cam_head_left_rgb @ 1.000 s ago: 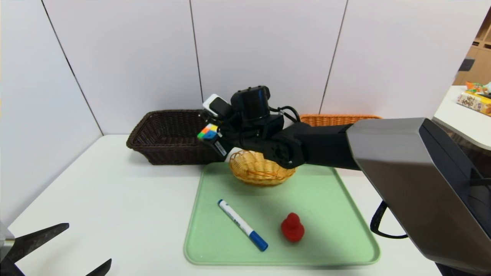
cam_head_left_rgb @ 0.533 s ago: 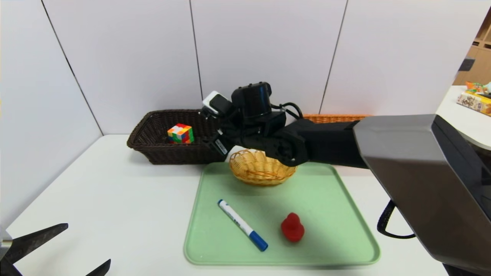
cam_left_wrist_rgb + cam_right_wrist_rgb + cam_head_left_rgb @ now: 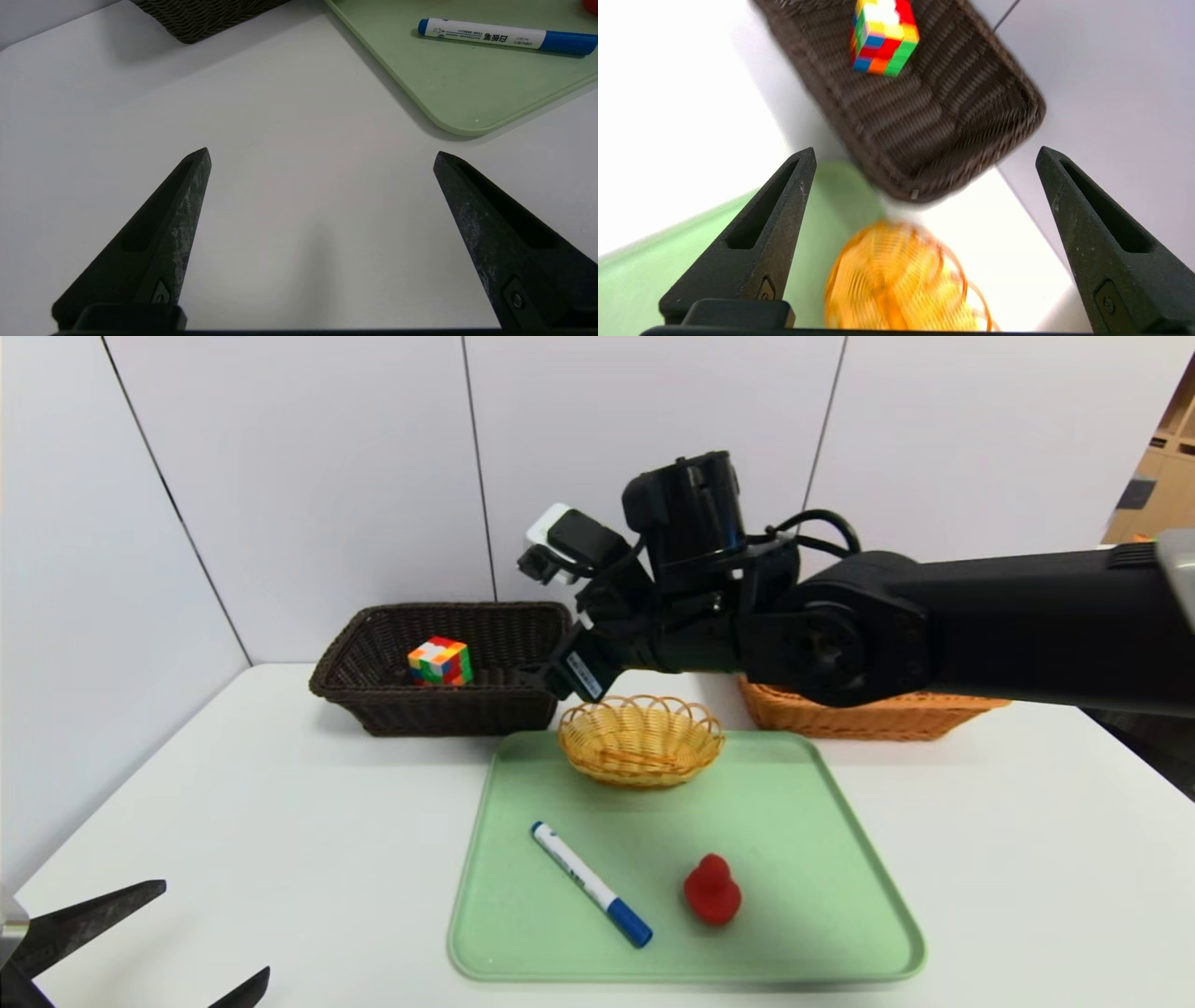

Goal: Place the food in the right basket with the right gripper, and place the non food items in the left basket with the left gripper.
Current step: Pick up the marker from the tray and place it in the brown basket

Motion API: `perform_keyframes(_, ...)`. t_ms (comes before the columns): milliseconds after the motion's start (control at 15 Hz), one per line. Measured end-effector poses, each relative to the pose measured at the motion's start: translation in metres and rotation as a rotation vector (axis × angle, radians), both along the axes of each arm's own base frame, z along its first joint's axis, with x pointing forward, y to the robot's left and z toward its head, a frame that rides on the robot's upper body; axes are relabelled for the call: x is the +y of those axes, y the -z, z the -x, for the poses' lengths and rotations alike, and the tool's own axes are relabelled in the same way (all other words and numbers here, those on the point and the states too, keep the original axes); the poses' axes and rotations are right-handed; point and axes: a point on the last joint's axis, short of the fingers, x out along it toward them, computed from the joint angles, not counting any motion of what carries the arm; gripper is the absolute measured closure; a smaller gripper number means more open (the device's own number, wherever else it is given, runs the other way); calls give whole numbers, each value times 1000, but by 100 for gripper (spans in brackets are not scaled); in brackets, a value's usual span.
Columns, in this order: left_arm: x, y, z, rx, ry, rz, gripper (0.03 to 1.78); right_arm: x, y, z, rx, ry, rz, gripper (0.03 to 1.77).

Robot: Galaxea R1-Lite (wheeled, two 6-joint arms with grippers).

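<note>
Reaching across the middle of the scene, the right gripper (image 3: 924, 156), a black claw with two long pointed fingers on a thick black arm with cables, hangs in the air over the gap between the small round yellow scalloped wicker basket (image 3: 641, 740) and the left basket (image 3: 439, 665), a large rectangular dark brown wicker one. Its fingers stand wide apart with nothing between them. A small white label with dark print sits on the gripper body in the head view, too small to read.

The multicoloured puzzle cube (image 3: 440, 662) lies inside the left basket, toward its left half. The white marker with a blue cap (image 3: 590, 884) lies slantwise on the pale green plastic tray (image 3: 840, 896); black Chinese characters and a line of small print run along its barrel in the left wrist view, but I cannot make out the words. The small red rubber duck (image 3: 712, 889) stands on the same tray, near the marker but not touching it. The yellow basket rests on the tray's far edge.

The right basket (image 3: 868, 717), orange-tan wicker, sits on the white desk (image 3: 233, 821) behind the right arm, mostly hidden by it; its contents cannot be seen.

The left gripper (image 3: 322, 156) is parked low over the desk's near left corner, fingers spread wide and holding nothing.
</note>
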Motion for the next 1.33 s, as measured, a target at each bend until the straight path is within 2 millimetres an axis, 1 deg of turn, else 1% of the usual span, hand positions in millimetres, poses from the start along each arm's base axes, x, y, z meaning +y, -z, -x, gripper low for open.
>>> perform_keyframes(133,0,0,0,0,5,1,12,-20,-4,21,16,-7,38,15)
perform_keyframes(333,0,-2,-1,-6,9,1,12,-56,-10,55,22,-5,83,13)
perform_keyframes(667,0,-1,0,-4,8,-1,12,-121,-7,103,44,78,111,11)
perform_keyframes(933,0,0,0,-4,9,-1,12,-169,2,135,71,200,88,11)
perform_keyframes(1067,0,-1,0,-5,9,0,12,-187,8,149,89,278,53,11)
perform_keyframes(1333,0,0,0,-2,9,-2,12,-219,28,175,111,382,27,11)
